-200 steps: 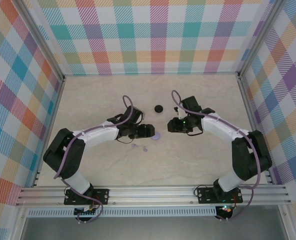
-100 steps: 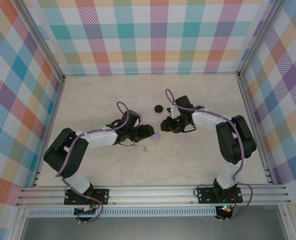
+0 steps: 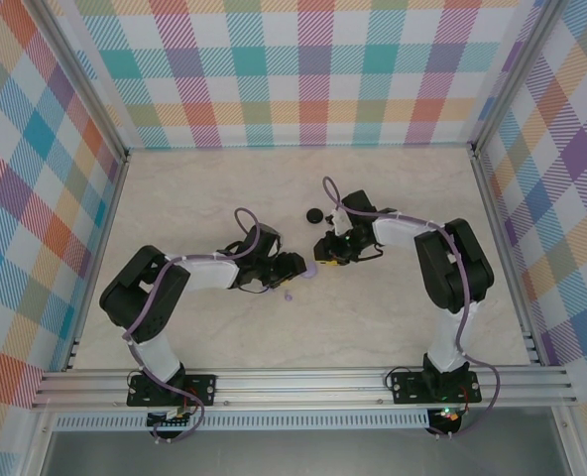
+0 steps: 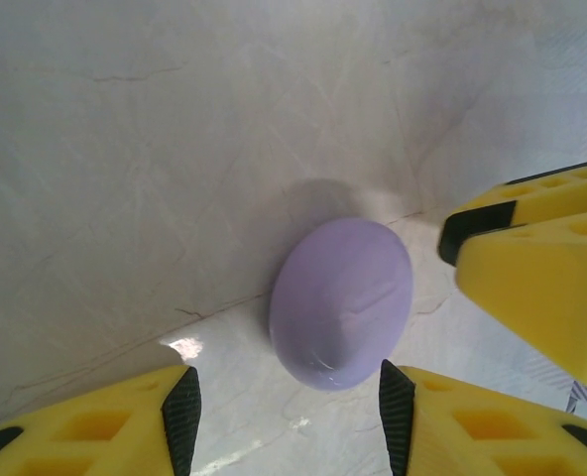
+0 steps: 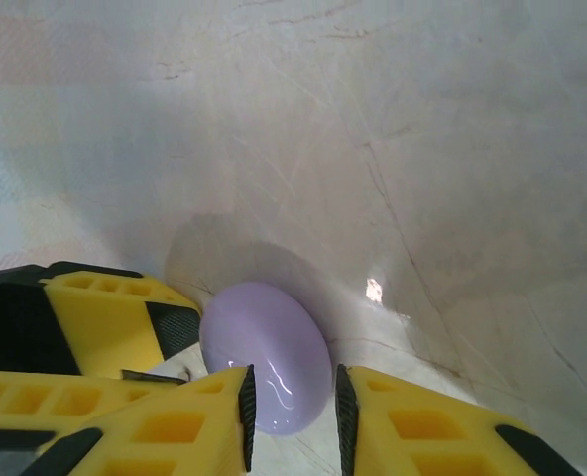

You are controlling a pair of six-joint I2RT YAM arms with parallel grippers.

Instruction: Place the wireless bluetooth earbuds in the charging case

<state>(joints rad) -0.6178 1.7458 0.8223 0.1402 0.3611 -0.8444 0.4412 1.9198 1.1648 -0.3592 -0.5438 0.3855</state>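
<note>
Both arms have closed in on the lavender case near the middle of the table, the right elbow folding up tighter and both pairs of fingers narrowing as they arrive. The left fingers stand apart with nothing between them. The case lies just ahead of their gap, off toward the right-hand pad, with its long axis slanting across their line of approach. The right fingers are drawn in on either side of the case's near end, which sits in the narrow gap between them; whether they press it cannot be told. The case lies flat and looks shut, a smooth oval. One pale lavender earbud lies loose on the table just beside the left arm's wrist, toward the near edge. It is behind the left fingers rather than ahead of them, and nearer that arm than the right one. A black case sits apart toward the far edge. The lavender case probably has to be steadied and opened first, and the left arm would then need to back off and turn toward the near edge for the earbud.
</note>
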